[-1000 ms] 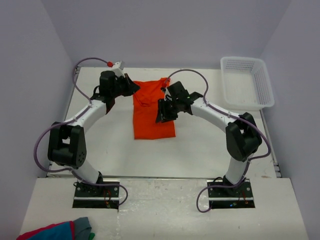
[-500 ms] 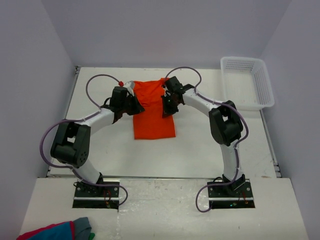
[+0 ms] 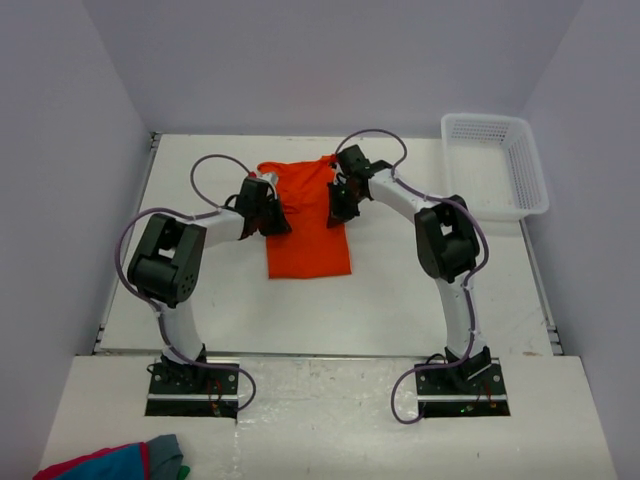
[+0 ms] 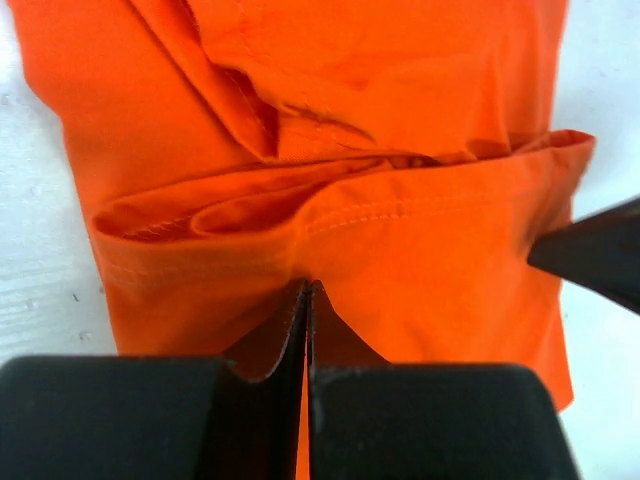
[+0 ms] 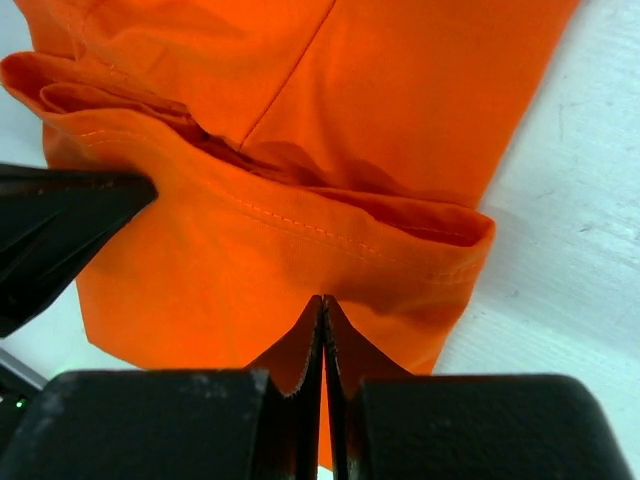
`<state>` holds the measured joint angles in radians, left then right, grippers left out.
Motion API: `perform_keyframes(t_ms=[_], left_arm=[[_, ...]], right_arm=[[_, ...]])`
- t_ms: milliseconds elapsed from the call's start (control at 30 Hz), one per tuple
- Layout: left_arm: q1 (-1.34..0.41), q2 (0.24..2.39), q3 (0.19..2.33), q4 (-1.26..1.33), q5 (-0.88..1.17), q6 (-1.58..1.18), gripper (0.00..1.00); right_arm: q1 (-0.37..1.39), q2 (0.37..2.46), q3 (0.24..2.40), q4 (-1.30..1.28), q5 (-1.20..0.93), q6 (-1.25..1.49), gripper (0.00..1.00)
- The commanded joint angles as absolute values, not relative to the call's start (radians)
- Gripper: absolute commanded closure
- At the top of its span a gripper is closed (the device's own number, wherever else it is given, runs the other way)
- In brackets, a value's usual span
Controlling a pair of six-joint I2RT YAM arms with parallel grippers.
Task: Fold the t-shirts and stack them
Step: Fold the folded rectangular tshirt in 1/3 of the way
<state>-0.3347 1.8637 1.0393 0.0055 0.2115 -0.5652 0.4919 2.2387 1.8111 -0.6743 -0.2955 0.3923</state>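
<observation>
Your right claw point(image 5: 323, 300) has just snapped shut, empty, over the plain bright orange soft-cloth t-shirt point(image 3: 310, 245), joining the left claw point(image 4: 307, 290) already shut over it.

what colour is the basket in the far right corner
White; the basket shows best in the top external view.

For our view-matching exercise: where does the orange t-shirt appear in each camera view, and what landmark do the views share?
Top external: t-shirt at picture centre, on the table.
Left wrist: t-shirt fills most of the frame, left gripper's closed tips over it.
Right wrist: t-shirt fills most of the frame, right gripper's closed tips over it.
Shared landmark: the white table.
</observation>
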Motion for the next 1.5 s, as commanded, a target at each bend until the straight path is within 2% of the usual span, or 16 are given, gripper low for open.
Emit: perform_keyframes(t_ms=[0, 367, 800, 1000, 1467], left_arm=[[-0.337, 1.887, 1.103, -0.052, 0.147, -0.571, 1.0], [-0.353, 1.858, 1.019, -0.097, 0.072, -0.589, 1.0], [-0.414, 1.692, 0.799, -0.095, 0.049, -0.646, 1.0], [-0.443, 1.592, 0.689, -0.092, 0.038, -0.669, 1.0], [-0.48, 1.476, 0.575, -0.086, 0.021, -0.686, 1.0]], right_arm=[[0.495, 2.234, 1.815, -0.695, -0.35, 0.409, 1.0], [0.497, 2.154, 1.557, -0.531, -0.451, 0.541, 1.0], [0.5, 2.02, 1.286, -0.424, -0.425, 0.58, 1.0], [0.529, 1.915, 1.096, -0.345, -0.407, 0.606, 1.0], [0.63, 1.781, 0.807, -0.157, -0.39, 0.709, 1.0]])
